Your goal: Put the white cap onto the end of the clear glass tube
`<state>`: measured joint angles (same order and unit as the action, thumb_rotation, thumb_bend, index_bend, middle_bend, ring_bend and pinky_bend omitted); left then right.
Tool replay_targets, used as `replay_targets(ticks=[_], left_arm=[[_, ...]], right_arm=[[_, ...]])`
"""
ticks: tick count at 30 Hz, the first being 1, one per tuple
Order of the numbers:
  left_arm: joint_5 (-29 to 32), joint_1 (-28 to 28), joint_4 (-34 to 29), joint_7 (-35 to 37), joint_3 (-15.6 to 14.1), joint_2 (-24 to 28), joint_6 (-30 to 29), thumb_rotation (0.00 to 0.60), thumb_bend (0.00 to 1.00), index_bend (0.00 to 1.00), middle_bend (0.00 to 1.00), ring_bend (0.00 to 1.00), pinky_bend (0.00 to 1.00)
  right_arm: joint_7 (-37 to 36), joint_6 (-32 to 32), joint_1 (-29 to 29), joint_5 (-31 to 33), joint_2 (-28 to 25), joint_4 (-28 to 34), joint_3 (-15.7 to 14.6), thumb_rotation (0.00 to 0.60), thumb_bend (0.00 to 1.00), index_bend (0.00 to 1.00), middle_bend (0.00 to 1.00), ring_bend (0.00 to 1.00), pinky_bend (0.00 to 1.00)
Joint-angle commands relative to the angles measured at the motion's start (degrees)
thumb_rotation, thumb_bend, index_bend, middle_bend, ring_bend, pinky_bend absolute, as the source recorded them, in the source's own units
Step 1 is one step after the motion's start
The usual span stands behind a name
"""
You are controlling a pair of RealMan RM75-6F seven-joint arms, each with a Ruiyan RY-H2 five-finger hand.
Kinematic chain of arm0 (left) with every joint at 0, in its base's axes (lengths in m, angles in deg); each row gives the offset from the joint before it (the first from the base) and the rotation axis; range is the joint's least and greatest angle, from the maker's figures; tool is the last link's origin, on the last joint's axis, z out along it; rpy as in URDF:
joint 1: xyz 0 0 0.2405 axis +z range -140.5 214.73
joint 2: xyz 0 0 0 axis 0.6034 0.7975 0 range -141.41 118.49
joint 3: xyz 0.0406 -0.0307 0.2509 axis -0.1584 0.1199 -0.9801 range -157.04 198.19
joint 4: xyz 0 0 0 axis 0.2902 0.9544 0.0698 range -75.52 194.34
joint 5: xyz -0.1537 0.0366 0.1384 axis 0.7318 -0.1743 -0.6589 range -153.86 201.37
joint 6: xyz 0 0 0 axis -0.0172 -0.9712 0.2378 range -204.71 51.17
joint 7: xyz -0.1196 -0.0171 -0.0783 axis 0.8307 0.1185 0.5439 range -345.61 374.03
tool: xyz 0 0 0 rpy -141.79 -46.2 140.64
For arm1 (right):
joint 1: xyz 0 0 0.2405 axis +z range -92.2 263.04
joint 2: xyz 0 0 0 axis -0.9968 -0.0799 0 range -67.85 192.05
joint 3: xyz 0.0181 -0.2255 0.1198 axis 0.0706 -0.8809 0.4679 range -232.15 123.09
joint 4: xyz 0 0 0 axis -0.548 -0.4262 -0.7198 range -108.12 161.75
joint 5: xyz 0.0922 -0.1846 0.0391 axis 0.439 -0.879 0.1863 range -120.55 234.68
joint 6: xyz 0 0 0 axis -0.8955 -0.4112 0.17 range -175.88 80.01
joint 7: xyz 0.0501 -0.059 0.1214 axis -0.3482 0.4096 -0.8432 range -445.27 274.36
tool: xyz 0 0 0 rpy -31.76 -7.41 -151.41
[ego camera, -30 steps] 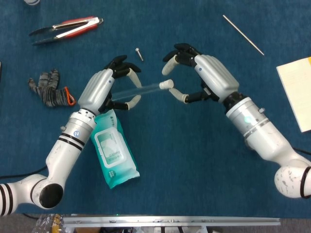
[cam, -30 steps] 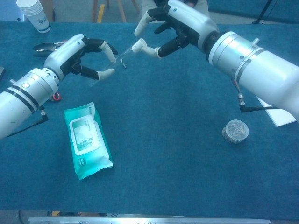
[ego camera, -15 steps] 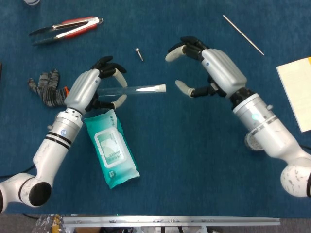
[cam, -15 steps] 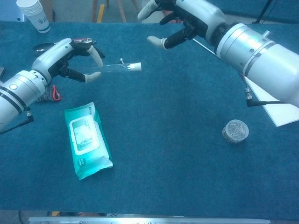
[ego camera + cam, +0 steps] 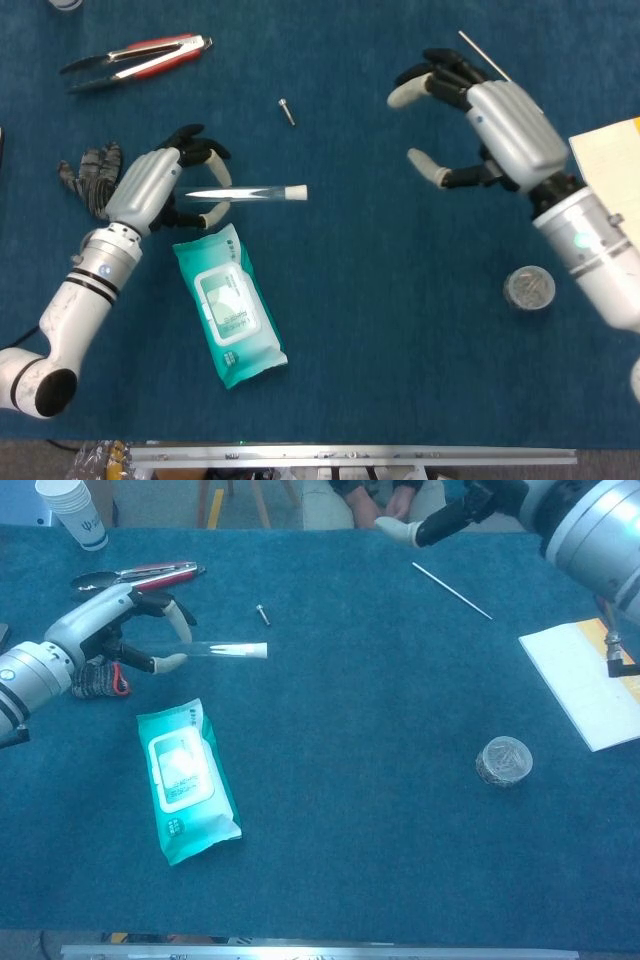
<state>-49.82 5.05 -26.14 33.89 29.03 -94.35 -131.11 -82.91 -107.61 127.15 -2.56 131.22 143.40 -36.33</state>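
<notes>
the left hand (image 5: 150, 187) fingers (image 5: 207, 153) pinch one end of the clear glass tube (image 5: 235, 192), held level above the table (image 5: 380, 330); the white cap (image 5: 295, 192) sits on its far end. the right hand (image 5: 495, 130), well apart, holds nothing, fingers spread.

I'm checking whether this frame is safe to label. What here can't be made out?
- Right hand: chest view crops it at the top edge.
- Clear glass tube: its held end is hidden inside the left hand in both views.
- White cap: too small to judge how fully it is seated.
- Small screw: too small to make out its type.
</notes>
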Motion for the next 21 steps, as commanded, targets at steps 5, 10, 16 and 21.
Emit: replay_targets(ticks=[5,10,16,21], left_arm=[[-2.87,-0.45,6.6,1.64,-1.43,-2.87,0.15,0.6,0.29,0.58,0.3,0.07,0.09],[-4.3,-0.96,11.65,2.97,-2.26,-6.04,0.48,0.6,0.29,0.58,0.29,0.06,0.08],[-5.87,-1.78,16.47,2.21,-3.22,-9.33,0.73,0.6,0.29,0.58,0.27,0.05,0.08],[-6.84,-2.26,20.13,-0.48,-3.84,-11.57,0.26,0.6,0.29,0.54,0.24,0.02,0.07]], right_arm=[[0.1,-1.68,-3.2,-2.3,-6.24,4.18,-0.74,0.6,0.3,0.34,0.26,0.1,0.19],[-0.22,-2.66,-4.78,-3.78,-8.75,5.76,-1.25,0.6,0.3,0.34,0.26,0.1,0.19],[-0.22,-3.39,-5.47,-4.76,-10.36,7.1,-1.11,0.6,0.3,0.34,0.26,0.1,0.19],[0.0,-3.73,-5.82,-4.76,-11.1,7.49,-1.16,0.6,0.3,0.34,0.26,0.1,0.19]])
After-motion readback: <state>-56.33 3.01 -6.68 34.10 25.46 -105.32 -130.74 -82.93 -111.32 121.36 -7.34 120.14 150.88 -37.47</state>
